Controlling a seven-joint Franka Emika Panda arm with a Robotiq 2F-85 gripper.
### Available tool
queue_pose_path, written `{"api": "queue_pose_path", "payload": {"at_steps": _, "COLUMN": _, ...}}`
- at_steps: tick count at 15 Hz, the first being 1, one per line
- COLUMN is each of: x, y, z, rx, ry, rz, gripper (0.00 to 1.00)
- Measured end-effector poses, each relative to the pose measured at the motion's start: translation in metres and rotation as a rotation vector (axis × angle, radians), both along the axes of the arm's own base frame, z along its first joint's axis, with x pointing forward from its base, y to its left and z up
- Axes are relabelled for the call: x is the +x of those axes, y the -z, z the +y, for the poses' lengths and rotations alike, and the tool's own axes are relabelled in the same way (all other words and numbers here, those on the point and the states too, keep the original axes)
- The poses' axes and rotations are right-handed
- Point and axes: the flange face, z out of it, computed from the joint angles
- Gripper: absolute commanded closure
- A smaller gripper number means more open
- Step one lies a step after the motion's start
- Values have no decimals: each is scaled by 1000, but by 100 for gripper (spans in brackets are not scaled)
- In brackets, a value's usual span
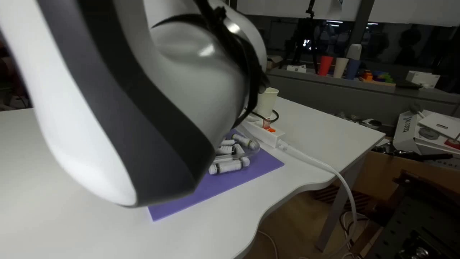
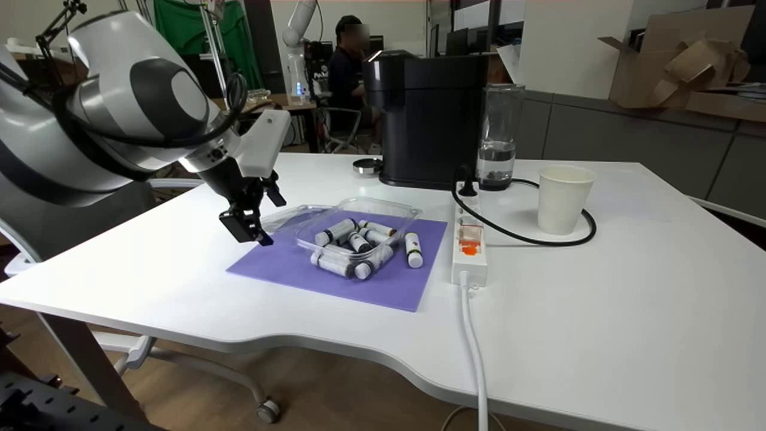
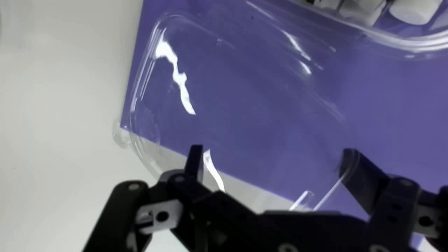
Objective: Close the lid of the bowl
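The bowl, a clear squarish container, stands on the purple mat with its rim [image 2: 383, 206] upward and several small white bottles inside. Its rim also shows in an exterior view [image 1: 256, 149] and at the wrist view's top right [image 3: 409, 43]. The clear lid [image 2: 293, 216] lies open beside the bowl, over the mat's edge; it fills the middle of the wrist view [image 3: 238, 91]. My gripper [image 2: 274, 222] is open at the lid's outer edge. In the wrist view its fingers [image 3: 273, 150] are wide apart, and the right fingertip shows through the lid's clear edge. The arm hides the gripper and lid in an exterior view.
The purple mat [image 2: 281, 269] lies under the bowl, with a loose white bottle [image 2: 413, 250] beside it. A white power strip [image 2: 470, 263] with cables, a white cup [image 2: 562, 200], a black machine [image 2: 426, 120] and a clear tank [image 2: 498, 143] stand on the table.
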Motion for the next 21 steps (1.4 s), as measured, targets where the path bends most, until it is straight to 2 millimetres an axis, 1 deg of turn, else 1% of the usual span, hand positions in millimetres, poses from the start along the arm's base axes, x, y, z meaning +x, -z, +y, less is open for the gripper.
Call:
{"api": "queue_pose_path", "payload": {"at_steps": 5, "x": 13, "y": -17, "z": 17, "rx": 2, "ry": -9, "rz": -63, "gripper": 0}}
{"api": "queue_pose_path", "payload": {"at_steps": 9, "x": 22, "y": -35, "z": 24, "rx": 13, "ry": 45, "rz": -130, "gripper": 0}}
{"api": "queue_pose_path", "payload": {"at_steps": 12, "x": 26, "y": -49, "z": 24, "rx": 27, "ry": 109, "rz": -182, "gripper": 0}}
{"api": "queue_pose_path", "payload": {"at_steps": 16, "x": 30, "y": -62, "z": 21, "rx": 40, "ry": 195, "rz": -247, "gripper": 0}}
{"api": "queue_pose_path", "payload": {"at_steps": 21, "x": 29, "y": -70, "z": 14, "rx": 47, "ry": 295, "rz": -314, "gripper": 0}}
